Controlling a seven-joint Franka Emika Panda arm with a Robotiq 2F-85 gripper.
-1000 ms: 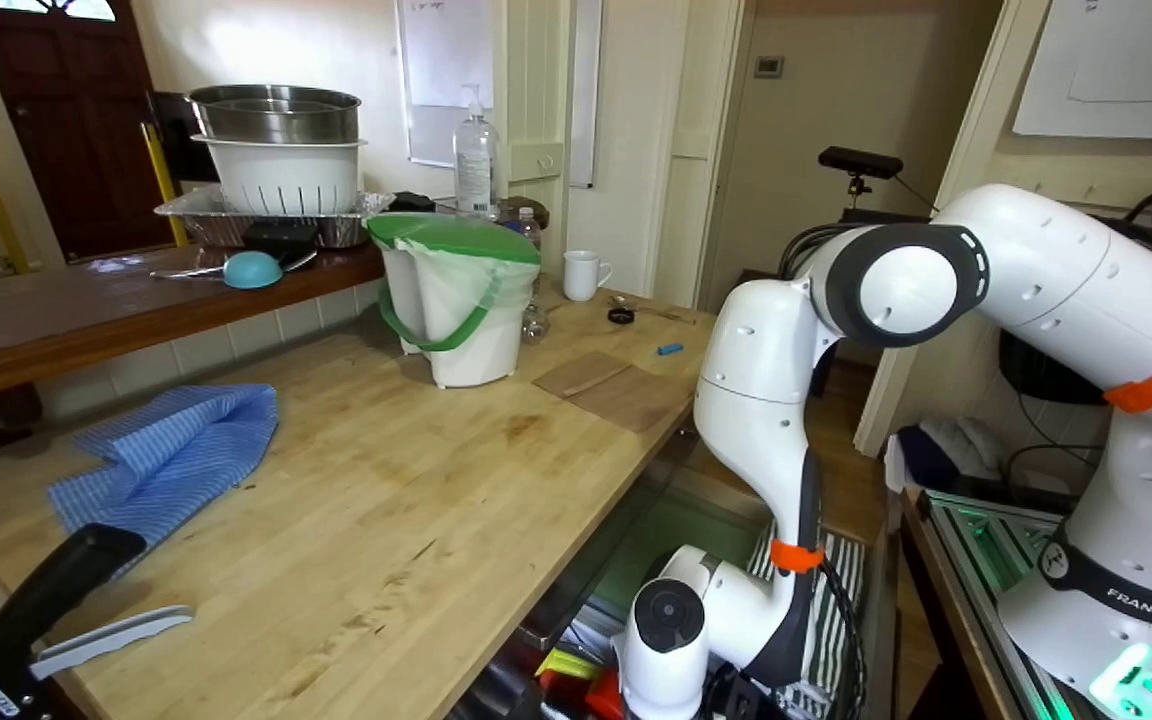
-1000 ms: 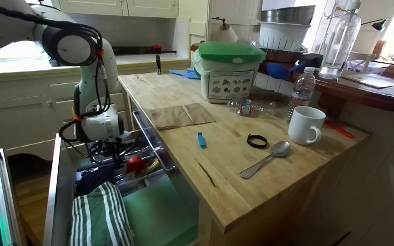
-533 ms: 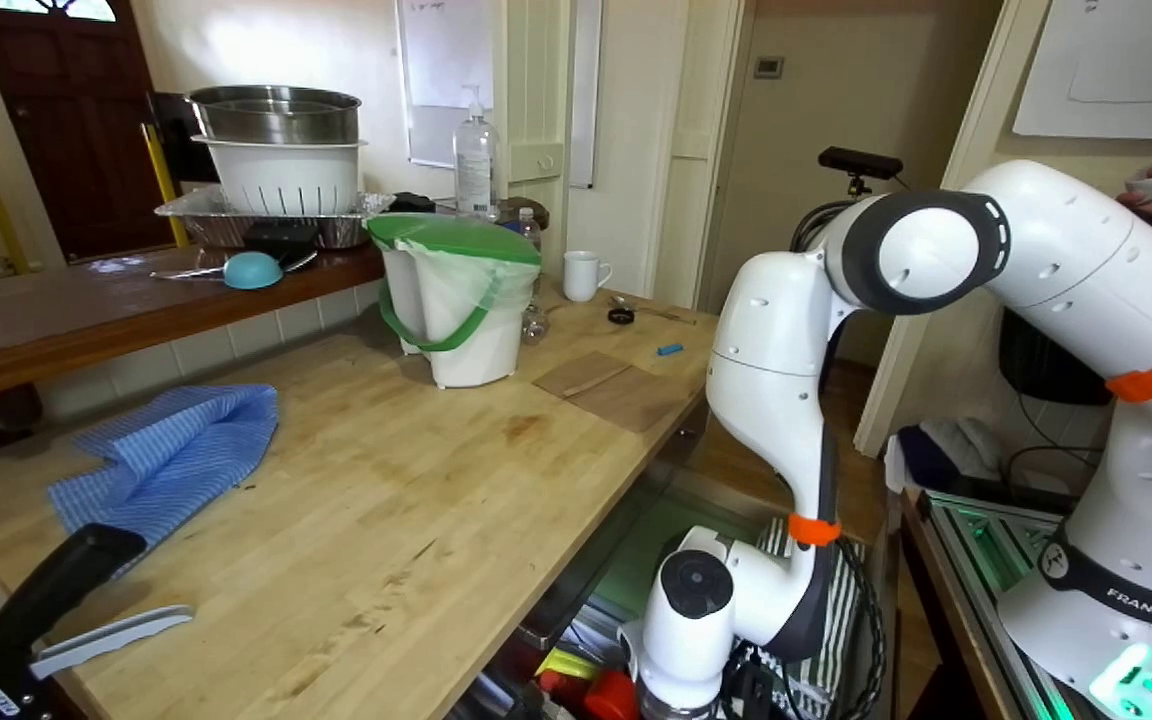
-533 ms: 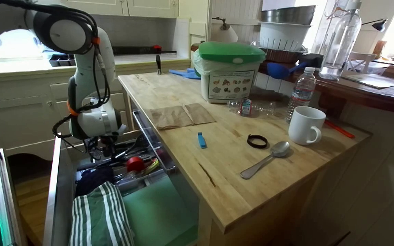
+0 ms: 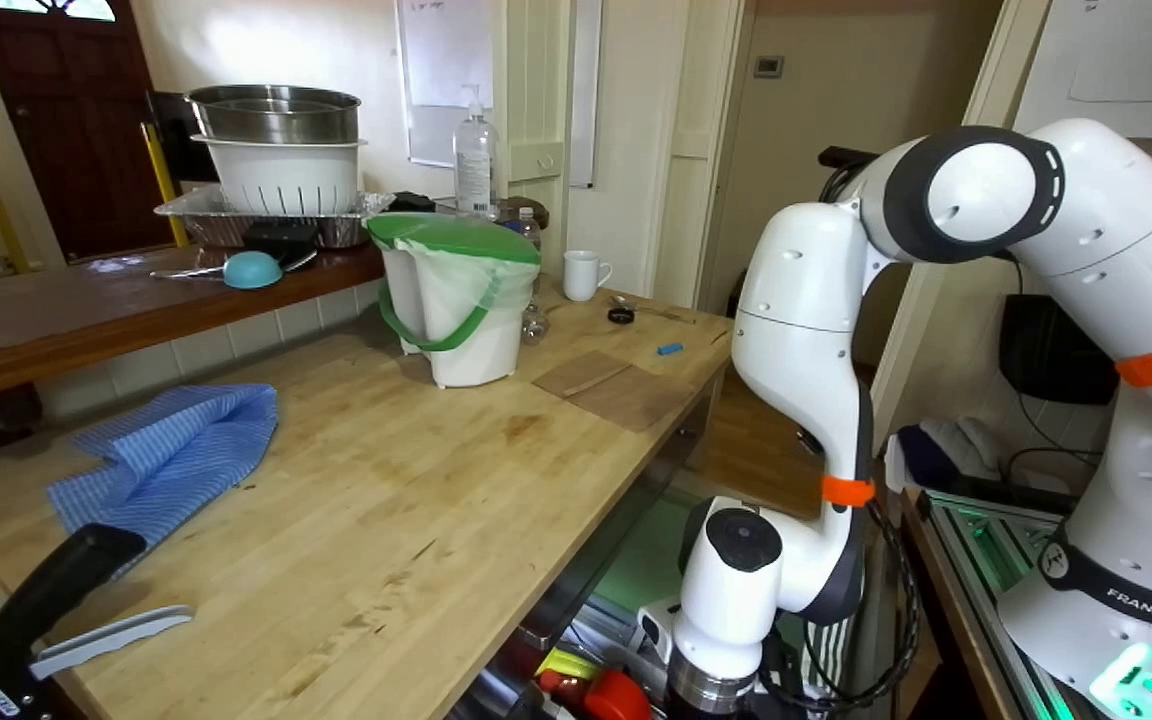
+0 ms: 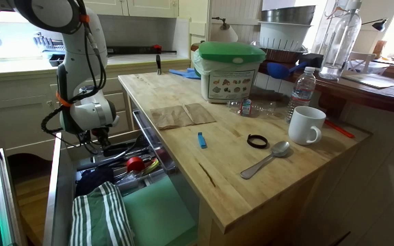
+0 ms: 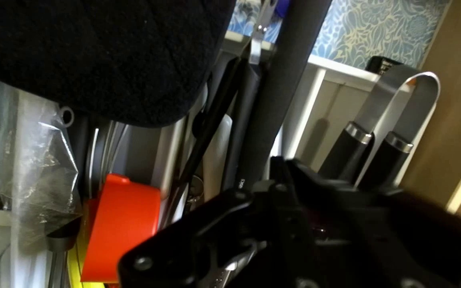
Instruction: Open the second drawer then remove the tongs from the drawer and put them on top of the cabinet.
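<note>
The second drawer [image 6: 62, 177] stands open, with its green liner [image 6: 159, 205] and striped cloth [image 6: 99, 212] in an exterior view. The tongs [image 7: 379, 100] lie at the drawer's side in the wrist view: a bent metal band with two black-handled arms. Their lower ends are hidden behind the gripper; I cannot make them out in the exterior views. My gripper [image 7: 285, 159] is dark and blurred, its fingertips close together, with nothing seen between them. It overlaps the tongs' handles in that view. In an exterior view the gripper [image 6: 104, 141] is low over the drawer. The cabinet's wooden top [image 6: 166, 89] is beside it.
The drawer holds long black utensils [image 7: 282, 88], a red item [image 7: 122, 228] and plastic bags [image 7: 42, 160]. A large dark shape [image 7: 94, 60] covers the wrist view's upper left. On the cabinet top are a green-lidded bucket [image 6: 231, 75], a paper bag [image 6: 173, 118] and a mug [image 6: 304, 124].
The arm has risen and drawn back from the counter toward the robot's base. The gripper has lifted and tilted somewhat. The drawer and cabinet-top things have not moved.
</note>
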